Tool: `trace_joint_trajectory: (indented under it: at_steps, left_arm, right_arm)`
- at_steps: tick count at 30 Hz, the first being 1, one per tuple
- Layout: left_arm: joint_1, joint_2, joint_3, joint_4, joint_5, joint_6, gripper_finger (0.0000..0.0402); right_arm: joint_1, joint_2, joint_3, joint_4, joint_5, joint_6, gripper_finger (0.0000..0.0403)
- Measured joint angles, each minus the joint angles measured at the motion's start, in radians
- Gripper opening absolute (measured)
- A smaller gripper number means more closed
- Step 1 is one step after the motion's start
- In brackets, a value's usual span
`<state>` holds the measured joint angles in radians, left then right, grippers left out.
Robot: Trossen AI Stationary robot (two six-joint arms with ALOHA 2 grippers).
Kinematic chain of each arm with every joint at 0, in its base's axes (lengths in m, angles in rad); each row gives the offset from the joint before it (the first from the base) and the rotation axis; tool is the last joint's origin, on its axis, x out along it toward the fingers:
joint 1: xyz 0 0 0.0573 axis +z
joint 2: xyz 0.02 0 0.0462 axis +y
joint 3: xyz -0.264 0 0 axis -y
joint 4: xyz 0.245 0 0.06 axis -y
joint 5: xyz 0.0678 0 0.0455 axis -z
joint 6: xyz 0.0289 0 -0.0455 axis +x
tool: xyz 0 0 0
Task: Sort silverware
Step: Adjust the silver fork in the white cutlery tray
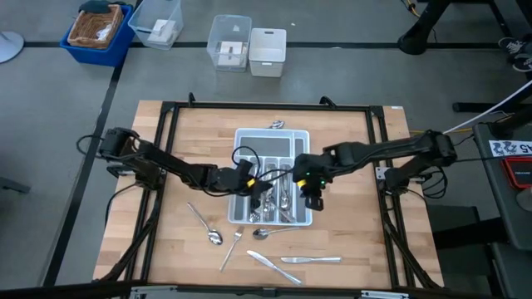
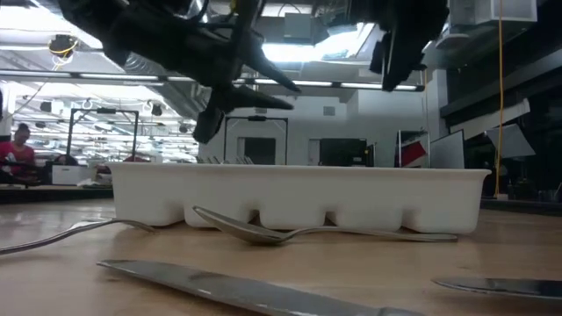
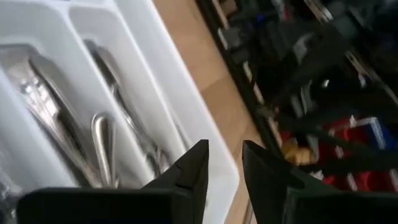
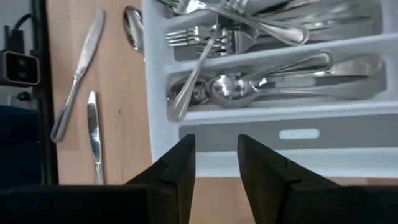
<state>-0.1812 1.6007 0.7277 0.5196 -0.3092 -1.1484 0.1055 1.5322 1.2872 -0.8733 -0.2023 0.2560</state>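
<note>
The white divided tray (image 1: 273,137) sits mid-table with several forks and spoons (image 4: 249,84) lying in its slots. More silverware lies loose on the wood near the tray's near end: a spoon (image 1: 205,224), a fork (image 1: 231,249), a second spoon (image 1: 270,232) and two knives (image 1: 274,266) (image 1: 312,260). One piece (image 1: 277,125) lies past the tray's far end. My left gripper (image 3: 224,165) hovers open over the tray's left half (image 1: 249,181). My right gripper (image 4: 216,155) hovers open over the tray's right near corner (image 1: 312,195). Neither holds anything.
Blue and clear bins (image 1: 100,29) (image 1: 249,46) stand on the floor beyond the table. A black frame (image 1: 166,112) runs round the tabletop. Bare wood lies to the left and right of the tray. In the low view a spoon (image 2: 263,233) and a knife (image 2: 246,285) lie before the tray wall (image 2: 299,197).
</note>
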Motion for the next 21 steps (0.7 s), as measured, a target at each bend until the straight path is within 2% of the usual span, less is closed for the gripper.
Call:
trace_joint_trajectory:
  at_steps: [4,9,14,17,21]
  left_arm:
    - [-0.014,-0.075,0.000,-0.133,0.049,0.001,0.0078]
    - [-0.060,-0.196,0.000,-0.362,0.053,0.023,0.0068]
    - [-0.125,-0.318,0.000,-0.574,0.053,-0.016,0.0065]
    - [-0.163,-0.372,0.000,-0.642,0.050,-0.044,0.0066]
    - [-0.209,-0.406,0.000,-0.681,0.003,-0.056,0.0063]
  right_arm:
    - [0.009,0.038,-0.007,0.023,0.000,0.045,0.0122]
    - [0.060,0.078,-0.007,0.141,0.013,0.078,0.0122]
    - [0.121,0.127,-0.007,0.269,0.113,0.083,0.0122]
    - [0.142,0.167,-0.007,0.316,0.176,0.083,0.0122]
    - [0.146,0.236,-0.007,0.374,0.193,0.085,0.0122]
